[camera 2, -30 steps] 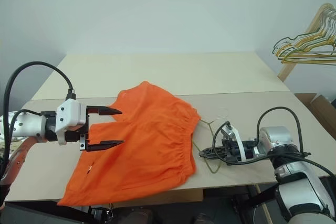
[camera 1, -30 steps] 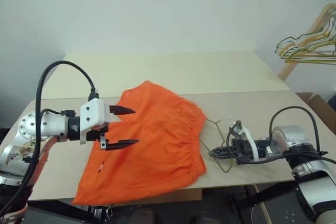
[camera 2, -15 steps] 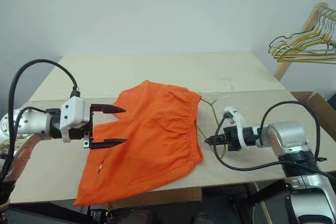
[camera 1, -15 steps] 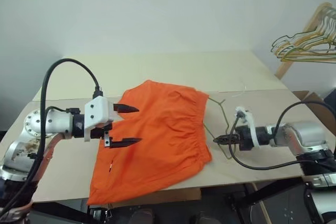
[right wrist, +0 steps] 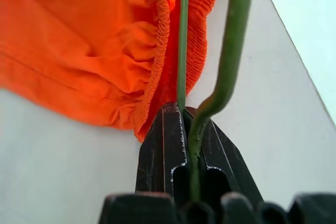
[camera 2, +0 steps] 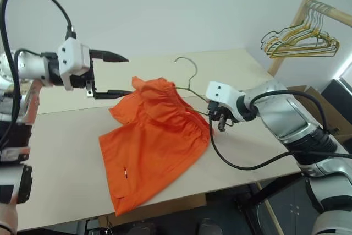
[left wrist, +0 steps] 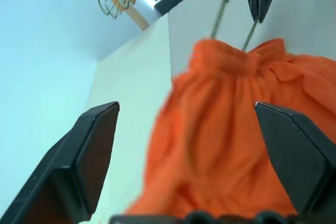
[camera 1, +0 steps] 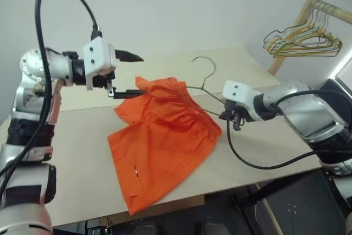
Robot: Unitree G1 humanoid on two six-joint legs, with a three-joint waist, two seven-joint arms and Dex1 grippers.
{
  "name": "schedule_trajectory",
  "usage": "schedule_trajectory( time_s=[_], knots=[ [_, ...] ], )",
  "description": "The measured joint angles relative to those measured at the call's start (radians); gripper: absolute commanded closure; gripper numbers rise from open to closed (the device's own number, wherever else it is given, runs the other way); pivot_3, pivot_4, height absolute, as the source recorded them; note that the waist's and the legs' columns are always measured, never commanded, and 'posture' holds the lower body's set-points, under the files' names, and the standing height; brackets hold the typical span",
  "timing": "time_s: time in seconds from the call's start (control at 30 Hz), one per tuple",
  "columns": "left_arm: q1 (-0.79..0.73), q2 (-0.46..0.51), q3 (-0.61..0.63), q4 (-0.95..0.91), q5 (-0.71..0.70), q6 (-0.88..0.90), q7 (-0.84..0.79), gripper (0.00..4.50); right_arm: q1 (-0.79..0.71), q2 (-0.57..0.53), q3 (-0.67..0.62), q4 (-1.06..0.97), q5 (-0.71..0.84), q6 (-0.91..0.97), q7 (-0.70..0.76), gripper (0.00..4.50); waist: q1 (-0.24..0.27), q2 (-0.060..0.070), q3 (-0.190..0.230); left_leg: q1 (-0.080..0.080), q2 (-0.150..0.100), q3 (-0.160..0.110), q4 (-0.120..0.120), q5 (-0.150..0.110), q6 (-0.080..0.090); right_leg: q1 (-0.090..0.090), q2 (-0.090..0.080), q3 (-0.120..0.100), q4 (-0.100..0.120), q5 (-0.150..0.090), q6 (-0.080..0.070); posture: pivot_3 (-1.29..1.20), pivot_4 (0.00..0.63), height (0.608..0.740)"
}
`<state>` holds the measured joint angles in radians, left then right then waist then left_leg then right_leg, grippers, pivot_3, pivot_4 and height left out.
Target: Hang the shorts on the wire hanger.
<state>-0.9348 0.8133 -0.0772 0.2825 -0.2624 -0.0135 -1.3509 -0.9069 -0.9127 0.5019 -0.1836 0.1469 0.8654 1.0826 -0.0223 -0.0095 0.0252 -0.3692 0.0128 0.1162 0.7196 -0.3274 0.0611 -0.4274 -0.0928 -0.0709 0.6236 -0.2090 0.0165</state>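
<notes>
1. right now my right gripper [right wrist: 181, 129] is clamped tight on the wire hanger [camera 1: 204, 78] at one corner of its triangle, with the hook tipped up and away from me over the table [camera 1: 71, 147].
2. my left gripper [camera 1: 127, 74] stands wide apart with nothing in it, hanging just off the raised edge of the shorts [camera 1: 165, 136].
3. most of the shorts lie on the table; the waistband end is lifted where the hanger wire runs into the fabric.
4. first risk, as i judge it: the thin wire could twist in such a narrow pinch, so the hanger swings and the cloth slides off.
5. second risk: the fabric sits bunched on one side, so lifting higher could let its weight drag it back down.
6. third risk: closing my left fingers [left wrist: 94, 150] on the wire along with the cloth would pull against the right grip.
</notes>
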Motion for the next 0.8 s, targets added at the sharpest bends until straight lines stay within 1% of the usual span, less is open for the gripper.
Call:
schedule_trajectory(
  time_s=[0.13, 0.23, 0.4, 0.5, 0.6, 0.7, 0.8],
  knots=[
    [-0.061, -0.021, -0.048, 0.089, 0.020, -0.065, -0.123, 0.01, -0.057, -0.001, 0.031, -0.019, -0.023, -0.011, 0.078, 4.50, -0.024, 0.000, 0.000, 0.000, 0.001, 0.000, 0.001, 0.000, 0.000, 0.000, 0.000, 0.000, 0.001, 0.000, 0.000, -0.03, 0.000, 0.740],
    [-0.082, -0.037, -0.095, 0.125, 0.031, -0.104, -0.222, 0.01, -0.074, 0.007, 0.048, -0.020, -0.030, -0.011, 0.121, 4.50, -0.030, 0.000, 0.000, 0.001, 0.002, 0.001, 0.002, 0.000, 0.000, 0.000, 0.000, 0.001, 0.001, 0.000, 0.000, -0.04, 0.000, 0.740],
    [-0.116, -0.101, -0.167, 0.242, 0.129, -0.224, -0.249, 0.01, -0.116, 0.023, 0.079, -0.005, -0.063, -0.011, 0.169, 4.50, -0.035, 0.000, 0.000, 0.001, 0.002, 0.001, 0.006, 0.000, 0.000, -0.001, 0.000, 0.002, 0.002, 0.000, 0.000, -0.05, 0.000, 0.740],
    [-0.131, -0.106, -0.216, 0.286, 0.171, -0.286, -0.258, 0.01, -0.132, 0.023, 0.084, 0.004, -0.086, -0.011, 0.194, 4.50, -0.039, 0.000, 0.000, -0.002, 0.002, 0.002, 0.006, 0.000, 0.001, -0.005, -0.001, 0.003, 0.004, 0.000, 0.000, -0.05, 0.000, 0.740],
    [-0.135, -0.121, -0.242, 0.334, 0.235, -0.353, -0.244, 0.66, -0.135, 0.031, 0.088, 0.016, -0.100, -0.011, 0.211, 4.50, -0.042, 0.000, 0.000, -0.005, 0.002, 0.002, 0.007, 0.000, 0.001, -0.009, -0.001, 0.004, 0.006, 0.000, 0.000, -0.06, 0.000, 0.740],
    [-0.136, -0.141, -0.255, 0.373, 0.278, -0.403, -0.224, 1.64, -0.136, 0.040, 0.103, 0.024, -0.111, -0.011, 0.225, 4.50, -0.043, 0.000, 0.000, -0.010, 0.002, 0.002, 0.009, 0.000, 0.001, -0.012, -0.001, 0.003, 0.007, 0.000, 0.000, -0.06, 0.000, 0.740],
    [-0.137, -0.145, -0.254, 0.385, 0.285, -0.420, -0.217, 2.65, -0.137, 0.043, 0.108, 0.039, -0.125, -0.010, 0.233, 4.50, -0.045, 0.000, 0.000, -0.011, 0.002, 0.002, 0.009, 0.000, 0.001, -0.013, -0.001, 0.003, 0.007, 0.000, 0.000, -0.06, 0.000, 0.740]
  ],
)
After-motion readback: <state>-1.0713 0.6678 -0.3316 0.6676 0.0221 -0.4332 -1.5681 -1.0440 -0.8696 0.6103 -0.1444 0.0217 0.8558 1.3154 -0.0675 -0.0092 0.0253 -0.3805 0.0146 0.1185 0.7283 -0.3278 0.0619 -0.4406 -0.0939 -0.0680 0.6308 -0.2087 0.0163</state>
